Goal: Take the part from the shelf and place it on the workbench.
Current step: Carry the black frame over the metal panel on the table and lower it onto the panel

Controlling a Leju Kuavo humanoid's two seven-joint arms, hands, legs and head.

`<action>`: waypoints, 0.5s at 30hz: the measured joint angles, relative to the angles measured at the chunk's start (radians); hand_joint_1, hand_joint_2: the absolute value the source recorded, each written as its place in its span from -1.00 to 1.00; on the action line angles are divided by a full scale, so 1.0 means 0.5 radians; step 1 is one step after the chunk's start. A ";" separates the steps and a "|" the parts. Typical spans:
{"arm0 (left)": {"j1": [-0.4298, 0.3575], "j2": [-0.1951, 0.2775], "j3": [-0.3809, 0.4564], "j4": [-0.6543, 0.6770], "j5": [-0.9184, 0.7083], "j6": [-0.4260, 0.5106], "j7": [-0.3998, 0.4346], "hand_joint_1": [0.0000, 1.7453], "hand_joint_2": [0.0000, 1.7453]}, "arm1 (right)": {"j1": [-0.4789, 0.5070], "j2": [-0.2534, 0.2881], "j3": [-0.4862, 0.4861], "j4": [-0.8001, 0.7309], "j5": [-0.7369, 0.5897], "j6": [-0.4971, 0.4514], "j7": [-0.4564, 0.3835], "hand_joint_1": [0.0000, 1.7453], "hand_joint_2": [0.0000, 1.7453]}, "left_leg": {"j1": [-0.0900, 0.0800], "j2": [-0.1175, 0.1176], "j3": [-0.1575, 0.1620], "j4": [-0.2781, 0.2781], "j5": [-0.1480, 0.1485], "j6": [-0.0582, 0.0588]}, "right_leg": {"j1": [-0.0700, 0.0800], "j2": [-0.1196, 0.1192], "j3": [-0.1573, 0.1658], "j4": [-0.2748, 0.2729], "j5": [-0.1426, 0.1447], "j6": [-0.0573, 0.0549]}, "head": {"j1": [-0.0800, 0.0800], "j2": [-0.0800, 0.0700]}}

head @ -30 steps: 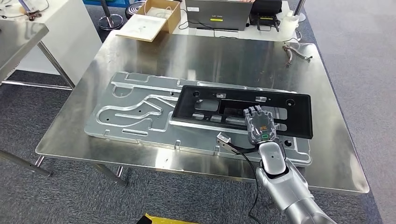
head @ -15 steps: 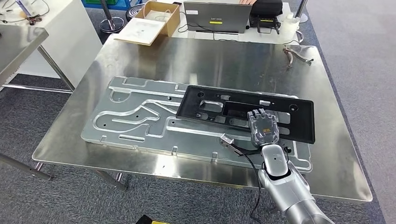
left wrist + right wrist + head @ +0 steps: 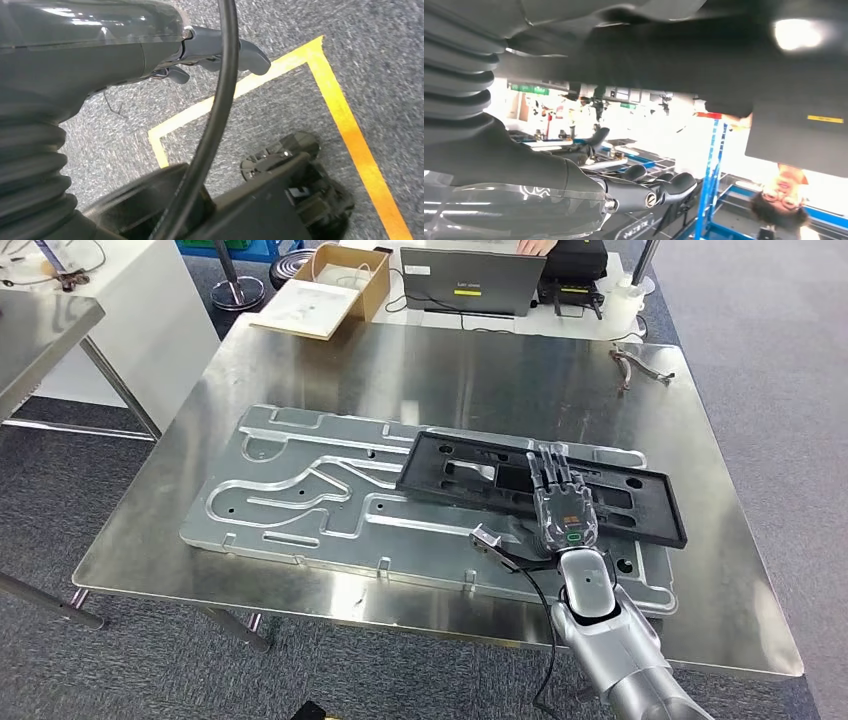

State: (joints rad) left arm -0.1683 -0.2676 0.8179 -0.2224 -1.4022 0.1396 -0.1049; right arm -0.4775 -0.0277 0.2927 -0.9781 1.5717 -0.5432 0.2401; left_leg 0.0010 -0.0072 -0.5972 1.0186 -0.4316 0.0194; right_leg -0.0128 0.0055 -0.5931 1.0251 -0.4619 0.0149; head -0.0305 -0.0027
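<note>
Judged from how things lie, the task is near its end: the black part (image 3: pixel 545 490) is already over the table (image 3: pixel 300 360), lying on the large machined aluminium plate (image 3: pixel 300 495) that covers the table's middle, and what seems left is for the hand to let go and draw clear. Going from left to right: the plate's grooved, bare half sits at about 9 o'clock of the table's centre; the part, a long slotted black frame, lies across the plate's other half at about 4 o'clock, its near long edge looking slightly lifted, though I cannot tell for sure. The right hand (image 3: pixel 562 508) lies on the part's near edge, palm down, its fingers (image 3: pixel 550 465) stretched flat and slightly spread over the frame; whether the thumb pinches it from beneath I cannot tell. The left hand (image 3: pixel 200 52) hangs over the carpeted floor holding nothing, fingers open and extended. As for containers, an open cardboard box (image 3: pixel 345 275) stands beyond the table at 11 o'clock, with what looks like cable inside.
</note>
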 joint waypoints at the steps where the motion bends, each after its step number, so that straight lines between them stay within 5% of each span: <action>1: 0.000 0.000 0.000 0.000 0.002 0.000 0.000 -1.00 -1.00 | 0.001 0.000 -0.002 0.002 0.000 0.000 -0.001 -1.00 -1.00 | 0.004 0.001 0.004 -0.011 0.007 0.014 | 0.000 -0.001 -0.015 0.034 -0.026 0.009 | 0.000 0.000; 4: -0.001 0.000 0.000 0.000 0.011 -0.010 0.000 -1.00 -1.00 | 0.010 0.002 -0.007 0.011 0.000 0.000 -0.002 -1.00 -1.00 | 0.003 0.002 0.007 -0.024 0.014 0.039 | -0.003 -0.004 -0.171 0.357 -0.195 0.024 | 0.000 0.000; 6: 0.003 0.000 0.001 0.000 0.017 -0.019 0.000 -1.00 -1.00 | 0.024 0.001 -0.010 0.021 0.000 0.000 -0.002 -1.00 -1.00 | -0.001 0.001 0.007 -0.020 0.011 0.043 | -0.003 -0.004 -0.264 0.533 -0.238 0.028 | 0.000 0.000; 8: 0.006 0.001 0.001 0.000 0.020 -0.024 0.000 -1.00 -1.00 | 0.032 0.002 -0.012 0.028 0.000 -0.002 -0.003 -1.00 -1.00 | -0.003 -0.001 0.008 -0.011 0.004 0.042 | -0.002 -0.004 -0.225 0.430 -0.137 0.022 | 0.000 0.000; 11: 0.005 -0.001 0.001 0.000 0.025 -0.025 -0.006 -1.00 -1.00 | 0.031 0.002 -0.016 0.029 0.000 -0.013 -0.010 -1.00 -1.00 | -0.012 -0.003 0.004 0.009 -0.013 0.025 | 0.008 -0.004 -0.058 0.066 0.021 -0.003 | 0.000 0.000; 15: 0.005 -0.001 0.002 0.000 0.040 -0.028 -0.015 -1.00 -1.00 | 0.038 0.002 -0.018 0.029 0.000 -0.031 -0.019 -1.00 -1.00 | -0.018 -0.003 0.001 0.018 -0.026 -0.008 | 0.007 -0.002 -0.028 -0.005 0.029 -0.032 | 0.000 0.000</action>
State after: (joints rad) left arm -0.1656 -0.2680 0.8186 -0.2224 -1.3824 0.1254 -0.1123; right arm -0.4585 -0.0264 0.2838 -0.9638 1.5717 -0.5589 0.2305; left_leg -0.0079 -0.0086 -0.5970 1.0275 -0.4446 0.0153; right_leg -0.0093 0.0045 -0.6072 1.0227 -0.4474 -0.0011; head -0.0306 -0.0027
